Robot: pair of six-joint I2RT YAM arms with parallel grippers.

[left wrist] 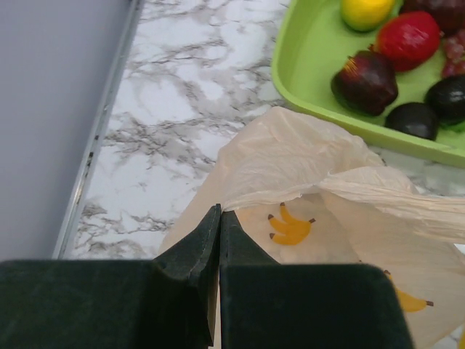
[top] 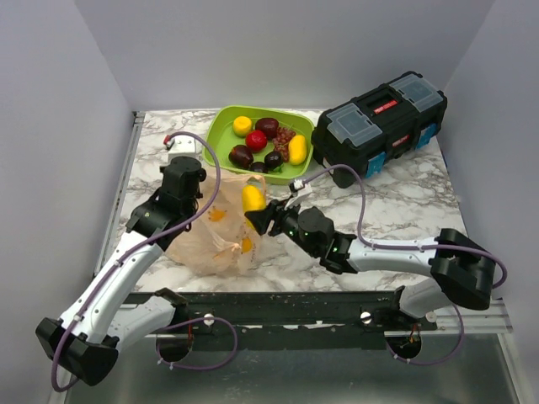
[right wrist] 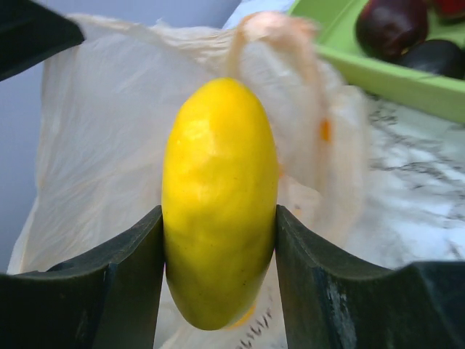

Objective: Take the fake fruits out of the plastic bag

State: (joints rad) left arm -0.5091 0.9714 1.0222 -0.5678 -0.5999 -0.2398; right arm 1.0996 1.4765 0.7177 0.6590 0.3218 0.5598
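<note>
- Grip on the right: the right end effector (right wrist: pixel 218 218) has its black jaws part-way apart, clamped on the two sides of an oblong, glossy toy yellow fruit (right wrist: pixel 218 145).
- The yellow fruit's long axis runs upright across the fingers, with its top end sticking up above the jaws.
- It is raised beside the upper right edge of a thin, crinkly, pale-orange translucent plastic bag (top: pixel 215 240), and no film covers it.
- Beyond the bag, farther from the arm bases and slightly to the right, lies a shallow lime-green plastic tray (top: pixel 222 139).
- The tray bears other small glossy toy fruits (top: pixel 256 140): yellow, red, dark purple and a reddish grape bunch.
- The next move is probably a carry away from the bases to that tray, and the right arm is placed for it.
- The left end effector (left wrist: pixel 219 218) is fully closed, and its fingertips appear to pinch a fold at the bag's edge.
- The bag rests on a white marble-patterned counter (top: pixel 396 202).
</note>
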